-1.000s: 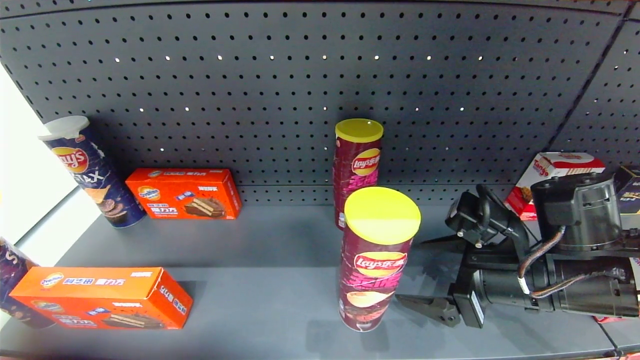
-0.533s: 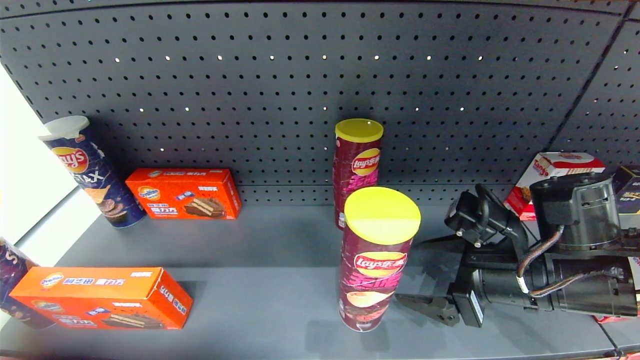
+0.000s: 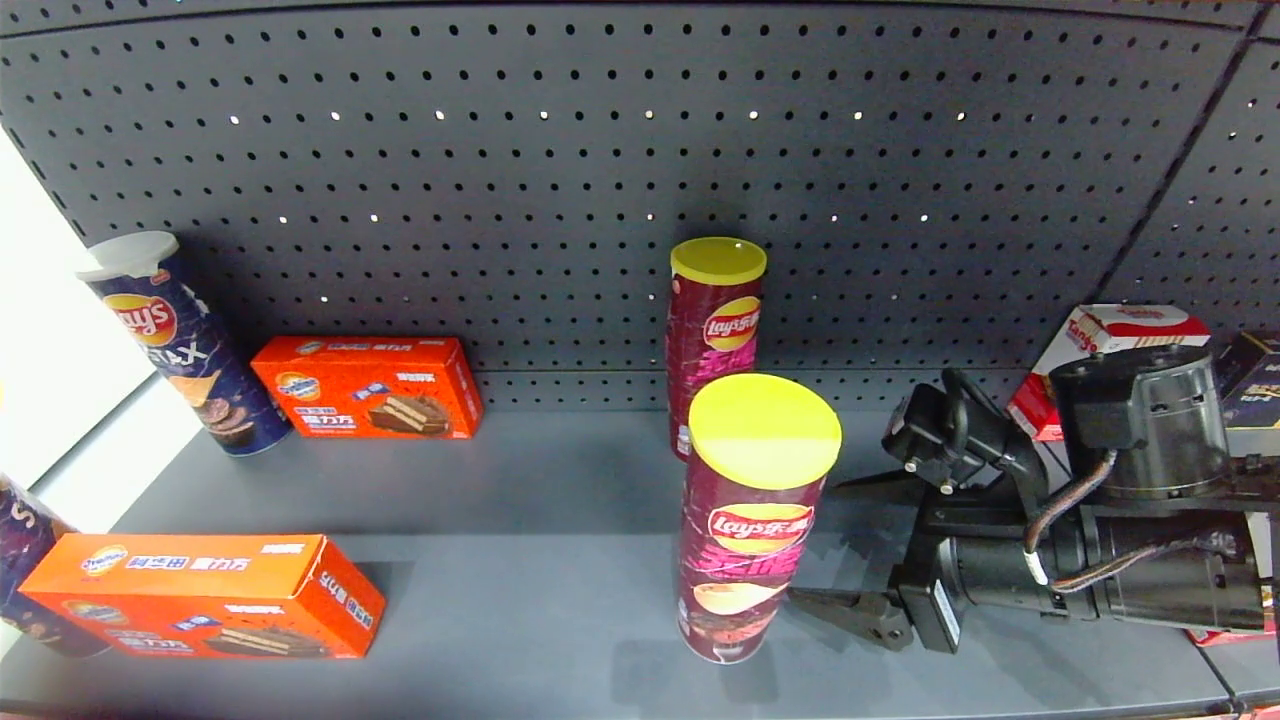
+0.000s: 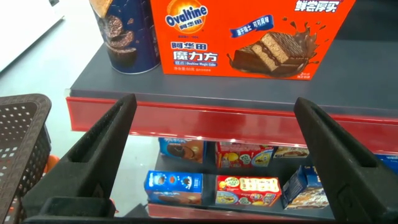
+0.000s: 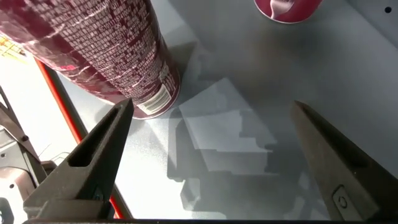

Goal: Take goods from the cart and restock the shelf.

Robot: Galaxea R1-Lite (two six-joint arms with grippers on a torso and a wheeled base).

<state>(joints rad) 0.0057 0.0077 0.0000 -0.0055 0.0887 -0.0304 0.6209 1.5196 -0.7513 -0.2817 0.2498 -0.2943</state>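
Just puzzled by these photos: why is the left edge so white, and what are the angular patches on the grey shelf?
Head view: the white patch is blown-out light beside the shelf. Right wrist view: the patches are overlapping shadows, probably cast by the right hand.

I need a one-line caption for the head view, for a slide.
Open right gripper beside the front purple chip can standing upright on the grey shelf.
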